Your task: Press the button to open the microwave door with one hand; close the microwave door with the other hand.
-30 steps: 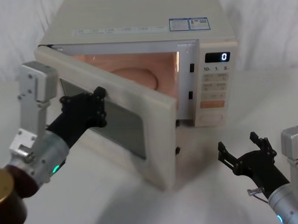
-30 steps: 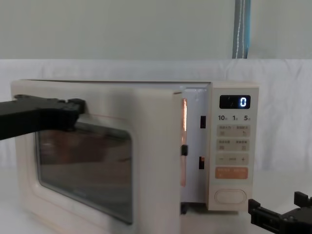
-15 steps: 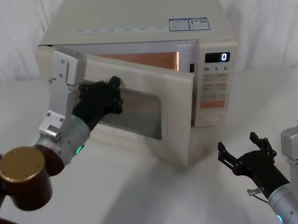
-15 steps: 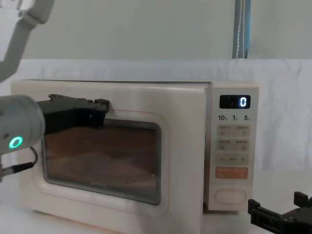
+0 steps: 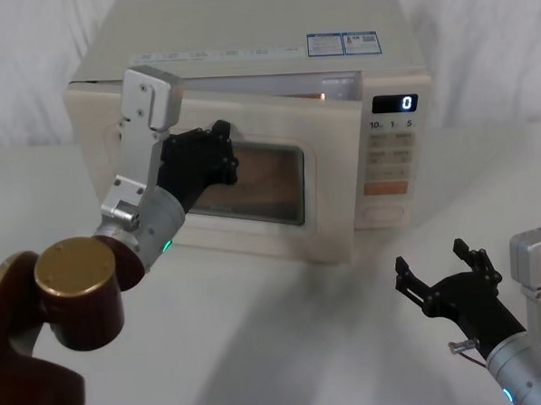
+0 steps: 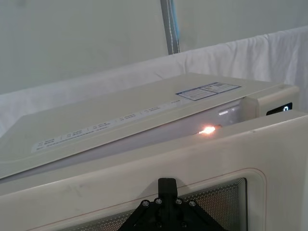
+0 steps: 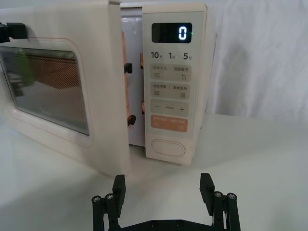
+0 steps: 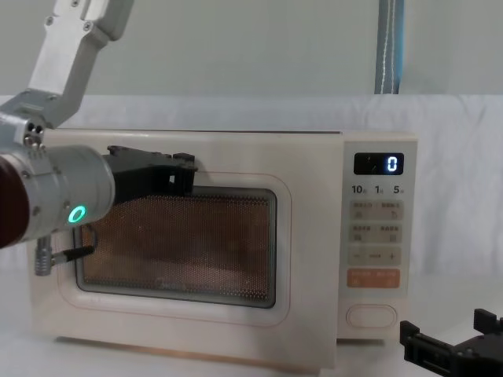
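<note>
The cream microwave (image 5: 244,41) stands at the back of the table, its display showing 0. The microwave door (image 5: 328,172) is nearly closed, with a narrow gap left at the latch side (image 7: 124,86) and interior light glowing over its top edge (image 6: 208,129). My left gripper (image 5: 215,155) is shut, its black fingertips pressed against the door's upper frame above the window (image 8: 179,169). The wide cream button (image 7: 168,148) sits at the bottom of the control panel (image 8: 371,316). My right gripper (image 5: 434,262) hovers open and empty, low in front of the panel, apart from the button.
A white cloth covers the table (image 5: 287,347) and drapes behind the oven. My left arm's brown and gold joint (image 5: 75,285) fills the near left. A blue-grey pole (image 8: 389,47) stands behind the microwave. Free tabletop lies between the oven and my right gripper.
The door has swung from wide open to almost closed, pushed by my left gripper moving toward the oven. The right gripper has stayed still.
</note>
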